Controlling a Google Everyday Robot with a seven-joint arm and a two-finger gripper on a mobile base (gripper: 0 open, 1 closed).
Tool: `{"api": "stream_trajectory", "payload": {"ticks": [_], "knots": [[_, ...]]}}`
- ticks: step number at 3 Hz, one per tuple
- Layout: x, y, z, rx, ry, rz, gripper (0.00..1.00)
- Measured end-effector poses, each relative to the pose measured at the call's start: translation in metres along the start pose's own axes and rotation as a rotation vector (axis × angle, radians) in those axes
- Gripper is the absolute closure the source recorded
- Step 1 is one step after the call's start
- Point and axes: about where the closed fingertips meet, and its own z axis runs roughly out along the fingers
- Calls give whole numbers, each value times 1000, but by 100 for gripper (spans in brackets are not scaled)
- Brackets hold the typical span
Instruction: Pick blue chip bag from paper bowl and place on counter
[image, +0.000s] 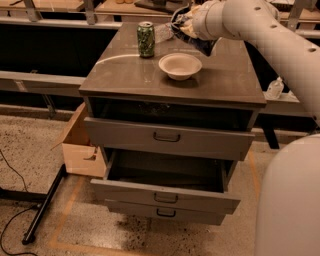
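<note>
The paper bowl (180, 65) sits empty on the glossy grey-brown counter (125, 75), near its middle. My gripper (184, 25) is raised above and behind the bowl, near the counter's far edge. It is shut on the blue chip bag (196, 41), which hangs crinkled from it in the air, clear of the bowl. My pale arm reaches in from the upper right and hides part of the bag.
A green soda can (146, 39) stands on the counter left of the bowl. A clear plastic bottle (274, 88) stands on a ledge at the right. The lower cabinet drawer (165, 195) is pulled open. A cardboard box (80, 145) sits on the floor at left.
</note>
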Motion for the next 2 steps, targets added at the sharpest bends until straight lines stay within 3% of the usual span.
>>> {"api": "stream_trajectory", "payload": {"ticks": [2], "knots": [[71, -25, -4, 65, 126, 76, 100]]}}
